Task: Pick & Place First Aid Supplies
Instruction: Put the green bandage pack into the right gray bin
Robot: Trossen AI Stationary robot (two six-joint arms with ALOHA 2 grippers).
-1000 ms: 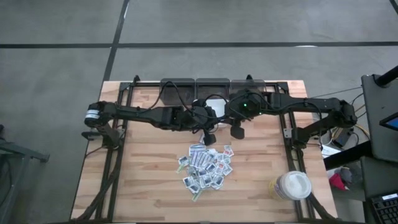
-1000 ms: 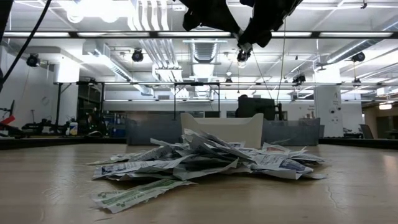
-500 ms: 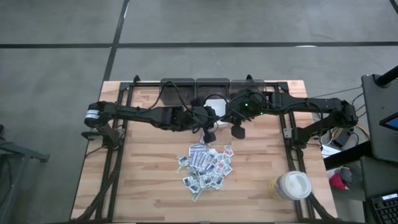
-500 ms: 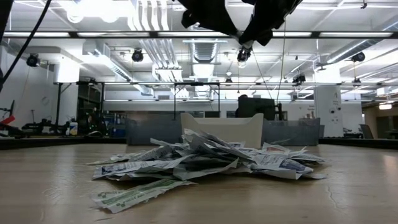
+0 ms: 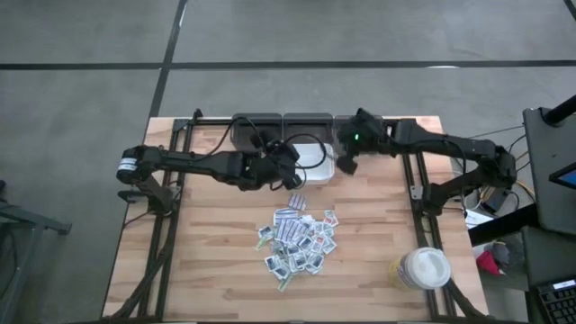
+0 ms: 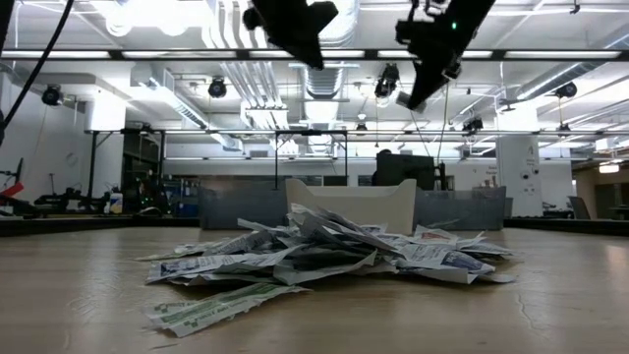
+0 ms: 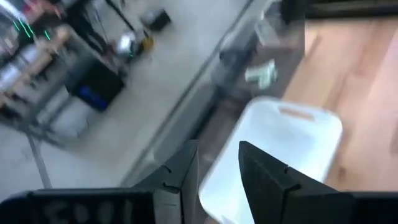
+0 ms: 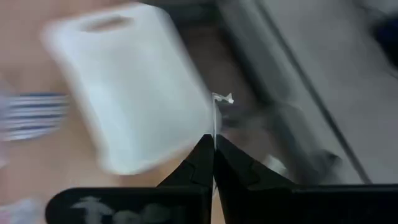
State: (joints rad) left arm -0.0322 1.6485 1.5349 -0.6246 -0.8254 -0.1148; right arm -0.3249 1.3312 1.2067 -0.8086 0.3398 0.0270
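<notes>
As I watch from above, right gripper: it hangs just past the tray's right edge, near the table's far side.
Right grip: clenched, fingertips pressed together on a thin white packet seen edge-on, which sticks out beyond the tips.
Right gripper, low view: I see it high in the air, well above the pile.
Left gripper: it sits at the tray's near-left corner, raised off the wood.
Left grip: released; in my wrist view the two fingers stand apart with nothing between them.
Tray: white and square, it lies between the two grippers, against the dark bins; its floor looks bare to me in both wrist views.
Bins: three dark ones stand in a row along the far edge; my left wrist view shows a greenish packet in one, though I cannot tell which.
Pile: the loose supplies lie heaped mid-table, nearer me than the tray and apart from both grippers.
Jar: white-lidded, it stands at the near right corner, well apart from the pile.
</notes>
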